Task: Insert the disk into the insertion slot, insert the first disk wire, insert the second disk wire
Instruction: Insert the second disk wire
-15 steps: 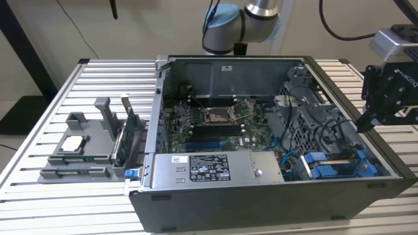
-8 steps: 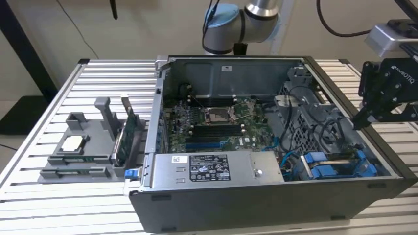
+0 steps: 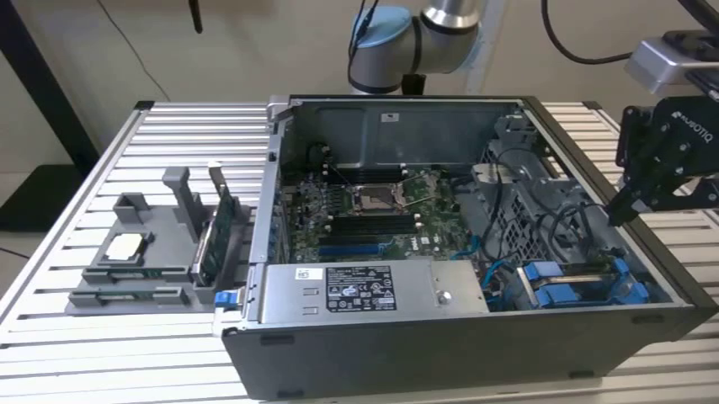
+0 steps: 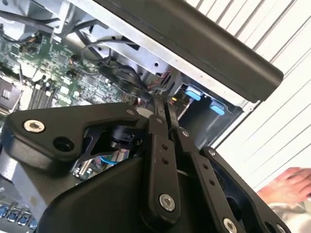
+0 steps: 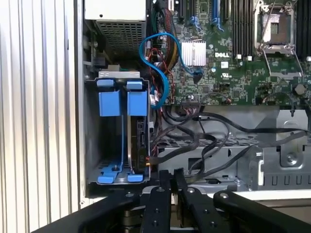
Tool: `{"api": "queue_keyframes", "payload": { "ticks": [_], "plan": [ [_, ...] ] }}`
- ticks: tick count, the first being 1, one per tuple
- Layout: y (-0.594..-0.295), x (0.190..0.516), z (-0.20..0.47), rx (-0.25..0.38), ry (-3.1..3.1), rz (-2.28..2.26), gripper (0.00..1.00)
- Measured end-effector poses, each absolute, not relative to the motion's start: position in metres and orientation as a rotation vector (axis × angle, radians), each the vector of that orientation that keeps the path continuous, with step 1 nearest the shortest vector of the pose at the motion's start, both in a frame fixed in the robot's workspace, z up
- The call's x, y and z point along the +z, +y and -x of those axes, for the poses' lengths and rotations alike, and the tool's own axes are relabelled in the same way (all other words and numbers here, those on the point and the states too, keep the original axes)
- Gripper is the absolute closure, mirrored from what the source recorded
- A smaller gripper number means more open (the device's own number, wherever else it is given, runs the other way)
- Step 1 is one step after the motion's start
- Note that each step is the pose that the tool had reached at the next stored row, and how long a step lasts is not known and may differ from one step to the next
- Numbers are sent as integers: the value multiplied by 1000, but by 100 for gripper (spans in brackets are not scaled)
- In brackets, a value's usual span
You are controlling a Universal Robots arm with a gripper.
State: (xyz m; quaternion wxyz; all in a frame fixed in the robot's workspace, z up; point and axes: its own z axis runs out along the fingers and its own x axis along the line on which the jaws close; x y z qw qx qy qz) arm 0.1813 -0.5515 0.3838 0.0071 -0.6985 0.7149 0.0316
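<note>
I'm above the slatted metal table (image 3: 168, 135) now, its pale ribs running from the exterior view's left to its right, and 2 things sit directly on it. The open computer case (image 3: 450, 358) lies on its side across the middle and the exterior view's right. Just beside it, on the exterior view's left, sits a grey plastic holder (image 3: 130, 295). In the second wrist view a person's hand (image 4: 291, 187) is over the ribs; I can't tell whether it touches them.
</note>
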Motion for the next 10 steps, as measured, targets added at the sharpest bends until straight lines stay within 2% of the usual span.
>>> {"api": "queue_keyframes", "payload": {
  "ticks": [3,4,10],
  "plan": [
    [-551,384,-181,81,2245,2193,83],
    [-551,384,-181,72,2249,2197,77],
    [-545,381,-182,7,2278,2223,77]
  ]
}}
